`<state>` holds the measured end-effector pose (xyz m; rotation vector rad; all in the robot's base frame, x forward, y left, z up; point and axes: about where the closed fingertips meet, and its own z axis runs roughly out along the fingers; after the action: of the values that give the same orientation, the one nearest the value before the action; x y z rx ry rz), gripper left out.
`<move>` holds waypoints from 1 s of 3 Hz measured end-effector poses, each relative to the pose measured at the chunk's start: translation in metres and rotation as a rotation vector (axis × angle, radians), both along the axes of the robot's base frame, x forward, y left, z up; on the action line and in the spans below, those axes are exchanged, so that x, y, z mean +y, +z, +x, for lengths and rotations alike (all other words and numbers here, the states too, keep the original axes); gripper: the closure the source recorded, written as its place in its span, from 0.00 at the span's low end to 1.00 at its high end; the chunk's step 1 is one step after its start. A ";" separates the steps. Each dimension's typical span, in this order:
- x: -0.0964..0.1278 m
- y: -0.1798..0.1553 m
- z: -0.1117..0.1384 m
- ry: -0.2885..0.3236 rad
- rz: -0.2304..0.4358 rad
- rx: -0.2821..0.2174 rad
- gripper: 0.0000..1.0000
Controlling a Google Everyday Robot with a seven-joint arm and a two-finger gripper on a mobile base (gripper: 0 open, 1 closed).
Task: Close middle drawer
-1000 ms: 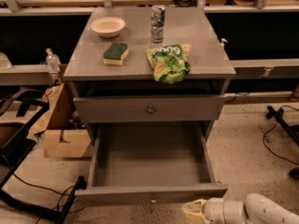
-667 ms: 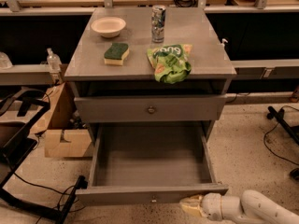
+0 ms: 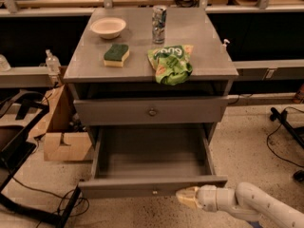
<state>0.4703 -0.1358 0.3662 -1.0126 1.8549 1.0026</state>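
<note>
Middle drawer (image 3: 142, 186) pulled fully out, lower centre of frame. Hand (image 3: 186, 197) clenched on nothing, lower right, tip just beside the front panel, probably set there to push it shut.

Middle drawer (image 3: 152, 152), wide grey tray, is being observed pulled far out; front panel (image 3: 114, 187) is being noted just above the gripper (image 3: 186, 197), knob (image 3: 154, 192) to its left.
</note>
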 end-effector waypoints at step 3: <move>0.026 0.001 0.028 0.030 0.021 -0.021 1.00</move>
<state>0.4987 -0.1097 0.3674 -1.0373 1.8137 1.0232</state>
